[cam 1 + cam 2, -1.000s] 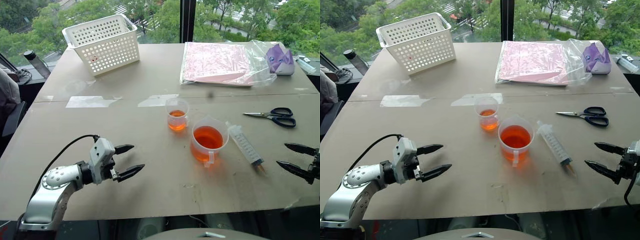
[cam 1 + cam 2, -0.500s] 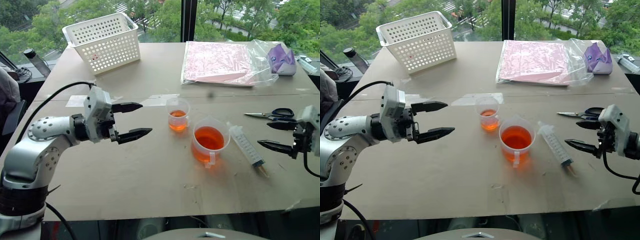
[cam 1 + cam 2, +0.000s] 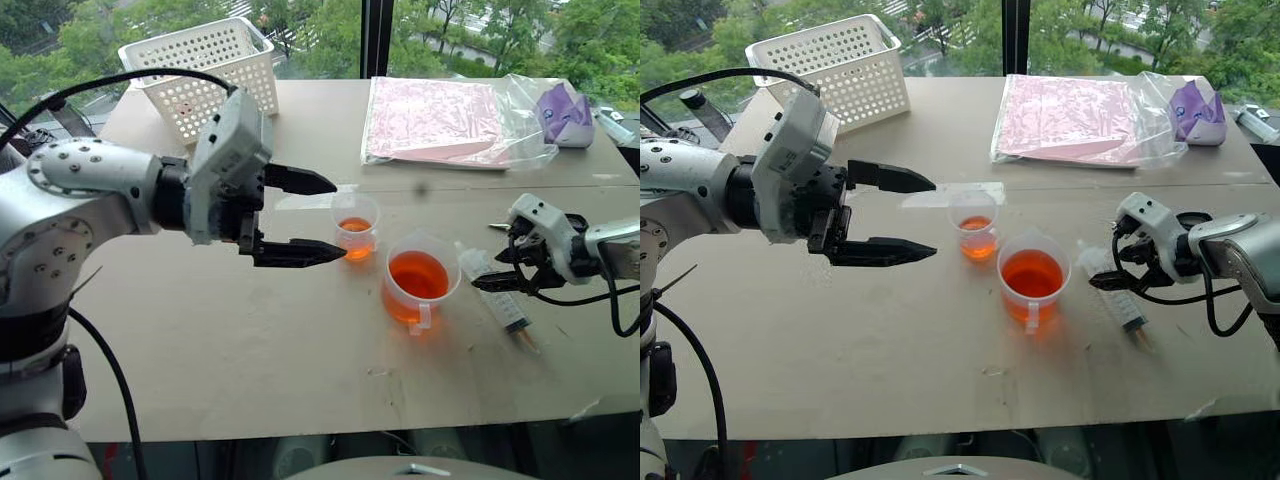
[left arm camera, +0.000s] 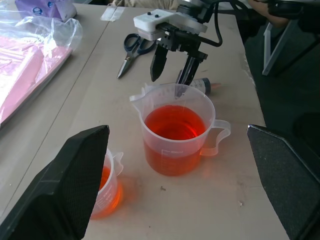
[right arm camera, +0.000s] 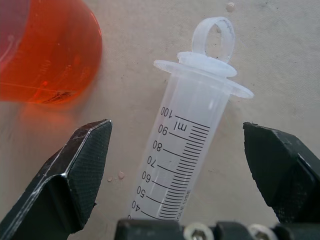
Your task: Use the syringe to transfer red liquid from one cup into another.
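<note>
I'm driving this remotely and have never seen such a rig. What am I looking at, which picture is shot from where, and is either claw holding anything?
It is a two-armed humanoid robot. The two wide pictures come from its head, looking down over a table. The two close pictures come from cameras on its wrists, looking along each claw's black fingers.

On the table stand a handled measuring cup of red liquid and a small cup with a little of it. A syringe lies beside the big cup. Farther off are scissors, a white basket and a bag of pink sheets.

The left claw hangs open near the small cup, holding nothing. The right claw is open astride the syringe, not yet gripping it.
</note>
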Motion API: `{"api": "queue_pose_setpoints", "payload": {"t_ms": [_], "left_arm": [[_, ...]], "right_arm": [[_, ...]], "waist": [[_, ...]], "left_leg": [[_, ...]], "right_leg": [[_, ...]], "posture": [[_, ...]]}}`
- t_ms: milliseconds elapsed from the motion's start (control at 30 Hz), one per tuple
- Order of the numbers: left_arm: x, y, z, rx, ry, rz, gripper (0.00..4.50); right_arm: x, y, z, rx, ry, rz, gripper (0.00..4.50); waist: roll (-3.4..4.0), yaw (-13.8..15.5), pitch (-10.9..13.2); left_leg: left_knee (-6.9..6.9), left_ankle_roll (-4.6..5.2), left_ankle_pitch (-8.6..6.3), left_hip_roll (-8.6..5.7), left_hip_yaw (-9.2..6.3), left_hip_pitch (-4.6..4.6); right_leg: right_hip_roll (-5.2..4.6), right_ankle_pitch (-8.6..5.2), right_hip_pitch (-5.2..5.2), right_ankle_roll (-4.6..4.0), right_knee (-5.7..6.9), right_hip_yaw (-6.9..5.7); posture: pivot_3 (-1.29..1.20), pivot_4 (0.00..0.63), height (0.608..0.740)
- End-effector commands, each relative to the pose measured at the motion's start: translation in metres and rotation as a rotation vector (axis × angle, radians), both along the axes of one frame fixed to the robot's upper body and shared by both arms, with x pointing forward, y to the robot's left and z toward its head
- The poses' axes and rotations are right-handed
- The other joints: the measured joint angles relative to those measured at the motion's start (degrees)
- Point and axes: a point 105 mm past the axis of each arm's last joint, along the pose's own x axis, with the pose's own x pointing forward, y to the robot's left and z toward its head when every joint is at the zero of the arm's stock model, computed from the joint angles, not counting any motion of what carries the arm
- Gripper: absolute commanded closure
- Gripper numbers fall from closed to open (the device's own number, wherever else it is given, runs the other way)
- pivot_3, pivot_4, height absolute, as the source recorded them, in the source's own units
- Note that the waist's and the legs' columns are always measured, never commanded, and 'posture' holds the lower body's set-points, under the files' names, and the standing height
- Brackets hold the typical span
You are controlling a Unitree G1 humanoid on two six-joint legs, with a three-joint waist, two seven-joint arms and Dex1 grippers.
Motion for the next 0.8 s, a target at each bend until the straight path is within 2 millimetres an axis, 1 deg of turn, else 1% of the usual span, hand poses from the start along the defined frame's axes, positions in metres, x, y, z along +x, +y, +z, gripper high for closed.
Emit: {"api": "queue_pose_setpoints", "payload": {"t_ms": [33, 133, 300, 400, 533, 633, 733, 800], "left_arm": [[-0.009, -0.004, 0.012, -0.025, -0.042, -0.027, 0.02], [-0.006, -0.005, 0.007, -0.006, -0.046, -0.015, 0.02], [-0.004, -0.003, 0.005, -0.004, -0.042, -0.008, 0.02], [-0.001, -0.001, 0.002, 0.001, -0.041, 0.000, 0.02], [0.001, 0.004, -0.007, 0.014, -0.035, 0.005, 0.02], [0.002, 0.006, -0.010, 0.024, -0.039, 0.012, 0.02], [0.001, 0.006, -0.010, 0.021, -0.043, 0.008, 0.02], [0.000, 0.005, -0.009, 0.009, -0.046, 0.002, 0.02]], "right_arm": [[0.003, 0.003, 0.005, -0.017, -0.004, -0.029, 0.00], [0.012, 0.003, -0.002, -0.051, 0.000, -0.071, 0.00], [0.021, 0.009, -0.004, -0.090, -0.010, -0.078, 0.00], [0.023, 0.014, -0.006, -0.143, -0.006, -0.056, 0.00], [0.024, 0.019, -0.009, -0.187, 0.014, -0.012, 0.00], [0.024, 0.016, -0.014, -0.222, 0.043, -0.004, 0.00], [0.023, 0.015, -0.017, -0.229, 0.080, -0.010, 0.00], [0.025, 0.016, -0.018, -0.245, 0.073, -0.007, 0.00]], "waist": [[-0.01, 0.0, 0.0], [-0.02, -0.3, 0.0], [-0.02, -0.3, 0.0], [-0.02, -0.3, 0.0], [-0.03, -0.4, 0.0], [-0.06, -0.3, 0.0], [-0.11, -0.3, 0.0], [-0.14, -0.3, 0.0]], "left_leg": [[0.00, 0.00, 0.00, 0.00, 0.00, -0.02], [0.01, 0.00, 0.00, 0.00, 0.03, -0.02], [0.04, -0.08, 0.06, -0.02, 0.06, 0.00], [0.03, -0.12, 0.09, -0.02, 0.06, 0.00], [0.03, -0.12, 0.09, -0.02, 0.08, -0.01], [0.03, -0.12, 0.09, -0.02, 0.09, -0.08], [0.04, -0.12, 0.09, -0.02, 0.09, -0.09], [0.04, -0.12, 0.09, -0.02, 0.08, -0.09]], "right_leg": [[0.00, 0.00, -0.01, 0.00, 0.00, 0.00], [0.00, 0.00, -0.03, 0.00, 0.02, 0.03], [0.03, 0.00, -0.17, 0.00, 0.27, 0.12], [0.07, 0.00, -0.22, -0.01, 0.32, 0.14], [0.07, 0.00, -0.24, 0.00, 0.31, 0.17], [0.07, 0.00, -0.33, -0.01, 0.32, 0.19], [0.07, 0.00, -0.34, -0.01, 0.33, 0.19], [0.07, 0.00, -0.34, -0.01, 0.34, 0.19]], "posture": [[0.00, 0.150, 0.740], [0.00, 0.150, 0.740], [0.00, 0.150, 0.740], [0.00, 0.150, 0.740], [0.00, 0.150, 0.740], [0.00, 0.150, 0.740], [0.00, 0.150, 0.740], [0.00, 0.150, 0.740]]}}
